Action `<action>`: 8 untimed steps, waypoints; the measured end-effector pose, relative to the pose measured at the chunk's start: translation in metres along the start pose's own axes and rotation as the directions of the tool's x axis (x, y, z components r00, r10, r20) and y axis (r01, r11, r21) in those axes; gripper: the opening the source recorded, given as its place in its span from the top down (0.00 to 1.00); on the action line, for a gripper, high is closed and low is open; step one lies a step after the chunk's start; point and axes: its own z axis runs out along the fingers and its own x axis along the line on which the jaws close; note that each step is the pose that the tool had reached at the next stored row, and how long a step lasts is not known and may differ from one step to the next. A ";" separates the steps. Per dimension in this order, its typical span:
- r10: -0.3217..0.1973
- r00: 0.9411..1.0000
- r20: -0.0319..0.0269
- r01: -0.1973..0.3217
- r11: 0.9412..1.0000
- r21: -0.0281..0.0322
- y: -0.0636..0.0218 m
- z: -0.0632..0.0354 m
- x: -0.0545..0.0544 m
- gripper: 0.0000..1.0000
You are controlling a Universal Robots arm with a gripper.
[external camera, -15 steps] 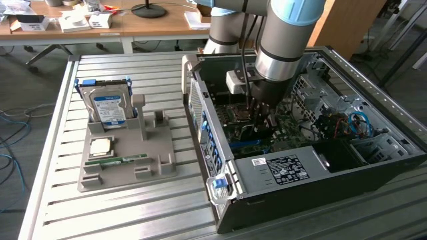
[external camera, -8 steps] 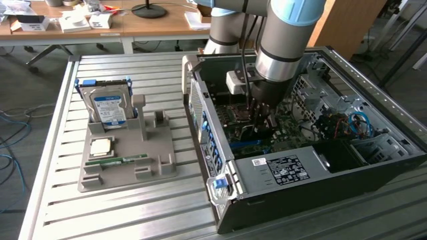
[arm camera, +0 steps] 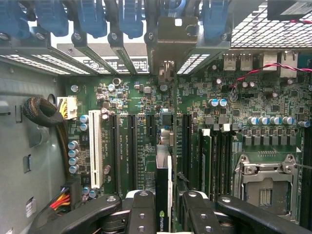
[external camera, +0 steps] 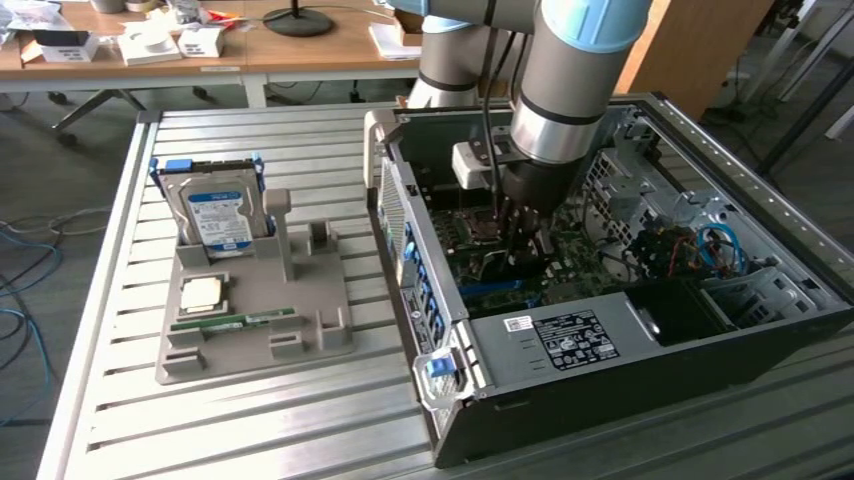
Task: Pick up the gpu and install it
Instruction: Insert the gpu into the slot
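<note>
The gpu [arm camera: 163, 190] is showing the NVIDIA logo [arm camera: 162, 220] on its black edge; the power supply label [external camera: 566, 338] and hard drive label [external camera: 220, 218] are carrying unreadably small print.

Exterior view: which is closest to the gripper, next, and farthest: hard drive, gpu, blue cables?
1. gpu, held in the gripper.
2. blue cables, in the case, exterior view's right.
3. hard drive, on the stand, exterior view's left.

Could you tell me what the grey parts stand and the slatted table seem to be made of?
The grey slotted parts stand looks like matte plastic: even dull grey, no glints. The silvery slatted table looks like bare aluminium: pale metallic sheen along ribbed profiles, probably extruded.
</note>
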 end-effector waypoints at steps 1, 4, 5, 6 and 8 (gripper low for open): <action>0.000 1.000 0.000 0.000 1.000 0.000 0.0003 0.0000 0.000 0.74; 0.000 1.000 0.000 0.000 1.000 0.000 0.0002 0.0000 0.000 0.74; 0.000 1.000 0.000 0.000 1.000 0.000 0.0002 0.0002 0.000 0.74; 0.000 1.000 0.000 0.000 1.000 0.002 0.0002 0.0010 0.000 0.74; 0.000 1.000 0.000 0.000 1.000 0.002 0.0002 0.0013 0.000 0.74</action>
